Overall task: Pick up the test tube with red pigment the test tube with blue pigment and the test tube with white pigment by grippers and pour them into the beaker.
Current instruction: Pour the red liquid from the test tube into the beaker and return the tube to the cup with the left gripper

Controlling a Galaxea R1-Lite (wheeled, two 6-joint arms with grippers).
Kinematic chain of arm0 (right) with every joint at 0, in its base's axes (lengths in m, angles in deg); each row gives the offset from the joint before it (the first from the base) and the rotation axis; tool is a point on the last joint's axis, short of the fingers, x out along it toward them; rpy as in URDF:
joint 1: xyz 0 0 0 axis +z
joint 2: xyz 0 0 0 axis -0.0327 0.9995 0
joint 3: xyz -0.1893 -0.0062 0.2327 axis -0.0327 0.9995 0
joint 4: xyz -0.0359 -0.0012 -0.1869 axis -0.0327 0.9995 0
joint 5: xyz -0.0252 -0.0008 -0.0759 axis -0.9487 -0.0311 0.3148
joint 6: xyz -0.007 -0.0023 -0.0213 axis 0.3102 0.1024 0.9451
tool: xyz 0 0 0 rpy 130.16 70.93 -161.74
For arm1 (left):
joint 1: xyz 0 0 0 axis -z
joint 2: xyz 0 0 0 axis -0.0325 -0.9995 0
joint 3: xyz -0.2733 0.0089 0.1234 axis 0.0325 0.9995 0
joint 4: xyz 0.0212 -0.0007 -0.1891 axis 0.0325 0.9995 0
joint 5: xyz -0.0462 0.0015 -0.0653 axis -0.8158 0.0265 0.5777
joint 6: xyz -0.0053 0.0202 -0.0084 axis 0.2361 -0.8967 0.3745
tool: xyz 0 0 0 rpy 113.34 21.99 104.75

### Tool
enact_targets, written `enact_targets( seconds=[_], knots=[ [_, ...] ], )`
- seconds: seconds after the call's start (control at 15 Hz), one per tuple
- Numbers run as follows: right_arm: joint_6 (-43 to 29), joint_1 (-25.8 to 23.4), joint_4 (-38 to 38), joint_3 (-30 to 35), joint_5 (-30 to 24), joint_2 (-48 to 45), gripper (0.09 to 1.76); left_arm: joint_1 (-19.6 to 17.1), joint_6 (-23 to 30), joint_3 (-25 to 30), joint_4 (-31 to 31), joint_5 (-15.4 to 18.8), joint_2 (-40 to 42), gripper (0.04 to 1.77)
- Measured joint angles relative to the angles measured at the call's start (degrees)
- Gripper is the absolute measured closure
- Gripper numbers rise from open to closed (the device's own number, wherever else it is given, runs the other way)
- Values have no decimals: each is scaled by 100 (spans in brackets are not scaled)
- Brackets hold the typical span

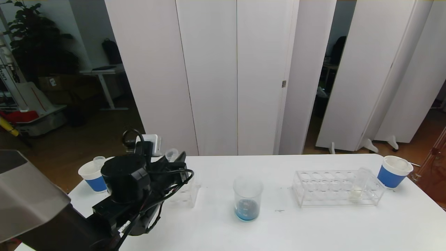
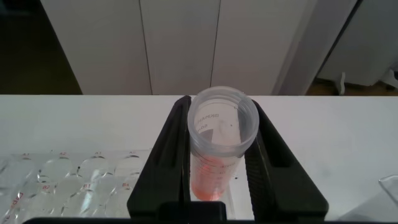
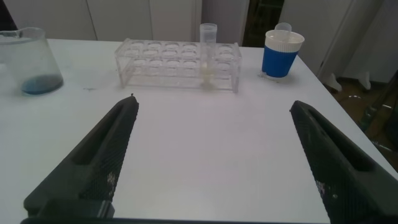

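My left gripper (image 1: 176, 158) is shut on an upright clear tube (image 2: 217, 143) with orange-red liquid in its bottom, at the right end of a clear rack (image 2: 68, 180) at the table's left. The beaker (image 1: 247, 198) stands mid-table with blue liquid in its bottom; it also shows in the right wrist view (image 3: 31, 62). The test tube with white pigment (image 1: 358, 188) stands in the right rack (image 1: 324, 190), also seen from the right wrist (image 3: 208, 56). No tube with blue liquid shows. My right gripper (image 3: 214, 104) is open and empty, low over bare table in front of that rack.
A blue-and-white paper cup (image 1: 92, 176) with an empty tube in it stands at the table's left rear. Another such cup (image 1: 393, 170) stands at the right rear, beyond the right rack. White panels stand behind the table.
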Motion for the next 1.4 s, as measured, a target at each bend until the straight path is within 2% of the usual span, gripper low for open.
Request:
enact_targets(
  seconds=[0.2, 0.4, 0.53, 0.73, 0.8, 1.07, 1.4],
  knots=[
    [0, 0, 0, 0, 0, 0, 10, 17, -55, -166, 733, 50, 525, 123],
    [-1, 0, 0, 0, -2, 0, 10, 88, -60, -441, 1687, 450, 1168, 123],
    [-1, 0, 0, 0, -2, 0, 10, 144, -57, -673, 2387, 1001, 1615, 123],
    [-4, 0, 0, 0, -2, 0, 10, 199, -50, -956, 3065, 2288, 2177, 123],
    [-1, 0, 0, 0, 0, 0, 10, 199, -50, -1012, 3140, 2571, 2298, 123],
    [-1, 0, 0, 0, 0, 0, 10, 201, -240, -1106, 3151, 3268, 2387, 123],
    [-4, 0, 0, 0, 0, 0, 10, 210, -1090, -1113, 2961, 3677, 1880, 123]
  ],
)
